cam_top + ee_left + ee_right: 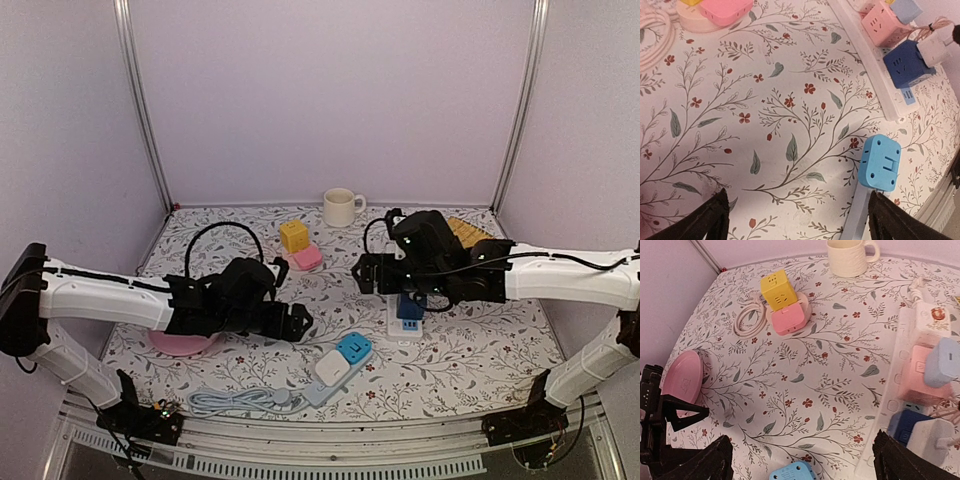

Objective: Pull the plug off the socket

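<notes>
Top external view, a table under a floral cloth point(470, 370): a coiled grey cable point(240, 400) lies at the near edge and joins a short white power strip point(328, 378). A light blue plug point(354, 348) is seated at the strip's far end.

Just behind and to the left, the left gripper point(797, 197) hangs low over the cloth, its fingers spread wide with nothing between them. In the left wrist view the light blue plug sits just ahead of one fingertip, apart from it. A pink disc point(183, 343) lies partly under the left arm.

To the right, a long white power strip point(901, 377) runs away from the arms. At its near end is a dark blue plug point(410, 307) with a white plug point(935, 437) against it. Next along the strip is a pink adapter point(922, 375) with a pale blue plug point(947, 360) on it. The right gripper point(801, 436) hovers over the cloth beside that strip, likewise spread wide and empty.

Farther back, a pink cube socket point(307, 258) and a yellow cube socket point(294, 235) sit together on a round base, with a coiled pale cord point(747, 317) beside them. A cream mug point(340, 207) stands upright near the back wall.
</notes>
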Controlling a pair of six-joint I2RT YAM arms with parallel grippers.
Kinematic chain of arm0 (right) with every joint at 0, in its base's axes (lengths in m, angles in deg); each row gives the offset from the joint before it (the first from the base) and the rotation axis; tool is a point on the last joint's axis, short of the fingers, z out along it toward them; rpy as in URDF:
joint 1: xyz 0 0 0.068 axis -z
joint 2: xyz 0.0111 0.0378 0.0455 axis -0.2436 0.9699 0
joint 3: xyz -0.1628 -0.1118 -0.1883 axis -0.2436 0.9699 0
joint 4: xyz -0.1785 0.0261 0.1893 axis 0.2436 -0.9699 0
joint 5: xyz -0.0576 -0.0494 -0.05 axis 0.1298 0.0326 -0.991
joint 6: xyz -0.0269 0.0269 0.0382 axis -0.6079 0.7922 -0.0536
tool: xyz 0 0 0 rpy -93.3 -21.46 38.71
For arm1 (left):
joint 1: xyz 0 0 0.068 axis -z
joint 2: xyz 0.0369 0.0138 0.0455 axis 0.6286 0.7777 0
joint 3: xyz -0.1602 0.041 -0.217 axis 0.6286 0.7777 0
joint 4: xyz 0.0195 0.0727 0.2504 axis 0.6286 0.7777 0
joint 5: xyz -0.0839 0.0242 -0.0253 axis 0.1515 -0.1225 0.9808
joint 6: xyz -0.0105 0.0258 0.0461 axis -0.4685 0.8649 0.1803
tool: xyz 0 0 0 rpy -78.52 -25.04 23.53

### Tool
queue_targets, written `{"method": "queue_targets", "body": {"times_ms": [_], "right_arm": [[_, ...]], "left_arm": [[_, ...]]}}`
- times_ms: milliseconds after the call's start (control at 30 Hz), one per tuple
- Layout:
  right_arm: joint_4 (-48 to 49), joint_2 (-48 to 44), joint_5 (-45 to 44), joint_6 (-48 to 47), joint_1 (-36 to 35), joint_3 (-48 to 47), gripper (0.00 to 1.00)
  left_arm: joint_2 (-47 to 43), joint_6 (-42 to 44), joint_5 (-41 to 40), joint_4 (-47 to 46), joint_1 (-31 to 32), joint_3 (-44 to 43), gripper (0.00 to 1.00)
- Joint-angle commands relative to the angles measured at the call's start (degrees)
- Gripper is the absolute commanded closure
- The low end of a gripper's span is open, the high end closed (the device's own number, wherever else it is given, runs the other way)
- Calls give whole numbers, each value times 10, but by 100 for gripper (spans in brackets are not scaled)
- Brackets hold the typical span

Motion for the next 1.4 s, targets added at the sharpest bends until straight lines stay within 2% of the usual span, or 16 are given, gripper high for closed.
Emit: {"method": "queue_targets", "body": {"times_ms": [0,200,333,533,967,1267,1367], "right_arm": [[-80,-68,-48,1,33,35,1],[-137,-129,-80,15,43,54,1],[-139,-156,-61,17,73,85,4],[-126,-116,-26,-4,107,86,11],[-92,-7,-15,-13,130,43,48],[-107,14,-28,-30,108,29,73],[-115,13,-22,-48,95,29,82]], "left_arm": [[12,-16,-29,-18,-1,-34,3],[35,11,-19,-18,-2,-81,3],[57,9,15,-15,-13,-112,3],[81,8,85,-74,-18,-122,3],[129,-49,170,-157,-47,-146,4],[208,-83,229,-207,-48,-186,9],[239,-107,255,-249,-48,-193,11]]}}
